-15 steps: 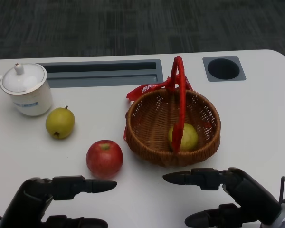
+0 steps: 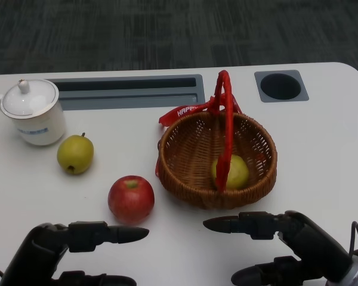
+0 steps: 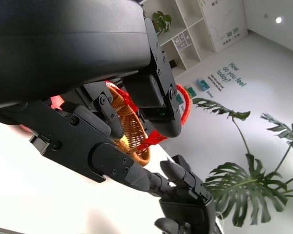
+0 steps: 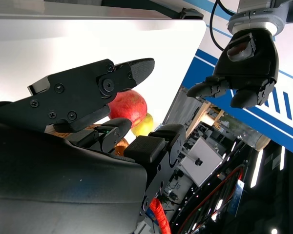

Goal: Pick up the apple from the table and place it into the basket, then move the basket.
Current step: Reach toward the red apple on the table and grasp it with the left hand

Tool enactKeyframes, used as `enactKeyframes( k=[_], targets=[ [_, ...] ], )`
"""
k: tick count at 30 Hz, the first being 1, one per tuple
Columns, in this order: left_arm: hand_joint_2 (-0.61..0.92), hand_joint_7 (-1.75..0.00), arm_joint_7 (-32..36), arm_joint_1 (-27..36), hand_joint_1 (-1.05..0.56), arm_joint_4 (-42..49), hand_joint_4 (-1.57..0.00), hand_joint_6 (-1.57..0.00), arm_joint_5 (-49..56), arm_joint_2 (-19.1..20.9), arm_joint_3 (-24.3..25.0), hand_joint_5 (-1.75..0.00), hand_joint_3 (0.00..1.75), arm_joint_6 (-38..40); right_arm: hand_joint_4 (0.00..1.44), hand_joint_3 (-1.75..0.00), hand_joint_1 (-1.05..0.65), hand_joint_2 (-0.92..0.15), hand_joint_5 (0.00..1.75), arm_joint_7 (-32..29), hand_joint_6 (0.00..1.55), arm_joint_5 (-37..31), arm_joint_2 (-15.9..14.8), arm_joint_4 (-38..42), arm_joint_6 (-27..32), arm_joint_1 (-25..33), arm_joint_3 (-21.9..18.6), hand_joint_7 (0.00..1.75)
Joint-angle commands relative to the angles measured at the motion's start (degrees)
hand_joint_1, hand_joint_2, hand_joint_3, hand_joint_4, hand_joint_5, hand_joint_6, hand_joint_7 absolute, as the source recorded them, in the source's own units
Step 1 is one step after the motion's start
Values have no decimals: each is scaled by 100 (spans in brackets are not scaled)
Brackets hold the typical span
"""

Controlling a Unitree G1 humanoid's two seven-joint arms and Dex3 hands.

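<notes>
A red apple point(image 2: 131, 199) lies on the white table point(image 2: 322, 143), just left of a brown wicker basket point(image 2: 256, 143) with an upright red handle point(image 2: 225, 119). Inside the basket sits a yellow-green fruit point(image 2: 234, 171). My left hand point(image 2: 65, 253) hovers at the near edge, below and left of the apple, fingers apart and holding nothing. My right hand point(image 2: 286, 244) is below the basket, also open and empty. The right wrist view shows the apple point(image 4: 129, 107) past my fingers point(image 4: 95, 87) and the left hand point(image 4: 244, 68) beyond. The left wrist view shows the basket point(image 3: 129, 131).
A green pear point(image 2: 75, 154) lies left of the apple. A white lidded mug point(image 2: 31, 112) stands at the far left. A grey slotted tray recess point(image 2: 131, 90) and a round cup hole point(image 2: 280, 86) sit along the table's far side.
</notes>
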Motion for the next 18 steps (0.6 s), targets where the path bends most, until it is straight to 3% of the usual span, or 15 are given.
enactKeyframes(
  k=[1, 5, 8, 14, 18],
  targets=[
    [74, 0, 295, -48, -57, -80, -72, -69, 618, 27, 285, 0, 0, -310, 65, 0, -36, -85, 1, -32, 63, 83, -103, -17, -1, -18, -13, 1],
    [74, 0, 657, -275, -71, -62, -37, -38, 1521, 59, 542, 0, 0, -410, 66, 0, -37, -85, 1, -24, 63, 88, -105, -17, 20, -24, 0, 1],
    [75, 0, 1106, -519, -80, 26, -23, -25, 2366, 36, 712, 0, 0, -338, 67, 0, -38, -86, 1, -25, 64, 80, -106, 2, 8, -37, 8, 1],
    [76, 0, 2087, -1126, -86, 769, -9, -10, 3594, 111, 584, 0, 1, -91, 70, 0, -38, -86, 2, -78, 65, 32, -99, 49, -60, -49, 7, 1],
    [75, -1, 2915, -1581, -86, 1469, -11, -10, 4345, 203, 292, -2, 0, 50, 72, 0, -39, -86, 1, -127, 66, -29, -131, 53, -76, -37, 1, 0]
  ],
)
